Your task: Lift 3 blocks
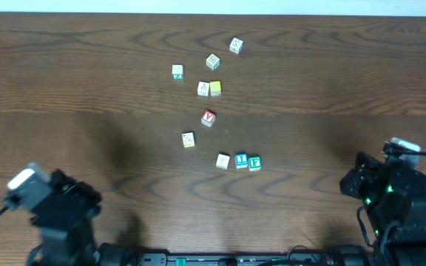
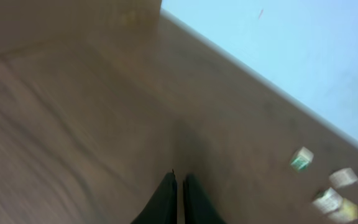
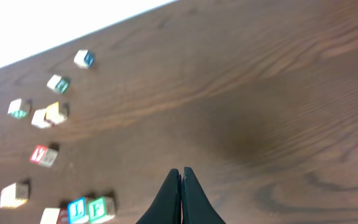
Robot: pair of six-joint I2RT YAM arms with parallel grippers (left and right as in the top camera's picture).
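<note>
Three small wooden alphabet cubes sit in a tight row near the front centre of the table, sides touching or nearly so. The cream block is nearest the left arm's side, the blue-letter block is in the middle, and the green F block is at the right end. All three rest flat on the wood; none is lifted yet.

Judging by look they are light, rigid, flat-sided wood w/ painted faces, prob. a bit slick, not fragile. The best hold is fingers set squarely on two opposite flat faces, not on corners. As the row is packed, the free faces are those turned toward & away from the robot; each end block also has one open side.

A red Y cube lies further back and a yellow cube beyond it, w/ other loose cubes scattered around.

The left gripper and right gripper are both closed on nothing, at the front corners, well apart from the row.
</note>
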